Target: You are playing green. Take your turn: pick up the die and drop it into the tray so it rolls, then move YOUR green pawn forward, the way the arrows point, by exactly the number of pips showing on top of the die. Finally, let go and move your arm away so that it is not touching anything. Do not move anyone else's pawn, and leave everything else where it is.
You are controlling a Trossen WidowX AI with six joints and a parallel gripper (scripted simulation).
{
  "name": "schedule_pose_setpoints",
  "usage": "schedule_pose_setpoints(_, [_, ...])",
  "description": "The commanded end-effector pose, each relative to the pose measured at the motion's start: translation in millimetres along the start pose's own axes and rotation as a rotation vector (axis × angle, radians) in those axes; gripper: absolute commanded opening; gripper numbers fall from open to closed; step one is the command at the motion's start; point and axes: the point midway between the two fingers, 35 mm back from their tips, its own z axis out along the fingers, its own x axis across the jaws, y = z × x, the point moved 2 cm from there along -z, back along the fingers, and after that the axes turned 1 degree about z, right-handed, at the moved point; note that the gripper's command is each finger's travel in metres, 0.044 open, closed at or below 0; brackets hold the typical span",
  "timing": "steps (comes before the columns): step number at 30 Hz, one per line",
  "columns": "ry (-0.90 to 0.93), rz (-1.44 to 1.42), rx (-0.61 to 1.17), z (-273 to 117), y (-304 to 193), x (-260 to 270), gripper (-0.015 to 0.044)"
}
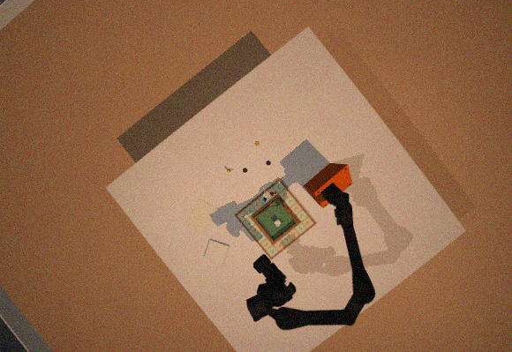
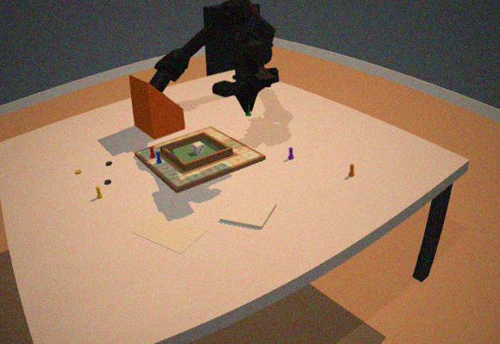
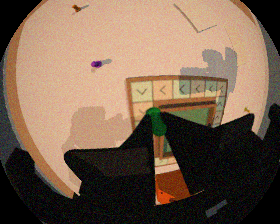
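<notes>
My gripper (image 2: 247, 109) (image 3: 154, 117) is shut on the green pawn (image 2: 248, 113) (image 3: 159, 126). It holds the pawn up in the air; in the exterior view it shows beyond the board's rear right side. In the top view the arm hides the pawn. The white die (image 1: 277, 222) (image 2: 198, 147) lies in the green-floored tray (image 1: 266, 221) (image 2: 209, 160) in the middle of the board (image 1: 305, 222) (image 2: 244, 155). Its top pips are too blurred to read. The red pawn (image 1: 272, 193) (image 2: 152, 153) and blue pawn (image 1: 265, 198) (image 2: 159, 158) stand close together on the board.
An orange block (image 1: 341, 180) (image 2: 143, 110) stands beside the board, near another black arm part. A purple pawn (image 2: 290, 153) (image 3: 96, 64), an orange pawn (image 2: 352, 170) (image 3: 77, 8), a yellow pawn (image 2: 98, 192), small discs (image 2: 109, 163) and two flat cards (image 2: 172, 235) (image 2: 250, 217) are on the table.
</notes>
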Motion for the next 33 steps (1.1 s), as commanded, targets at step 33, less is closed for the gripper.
schedule_pose_setpoints(33, [-0.003,-0.01,0.007,62.1,-78.3,7.6,0.0])
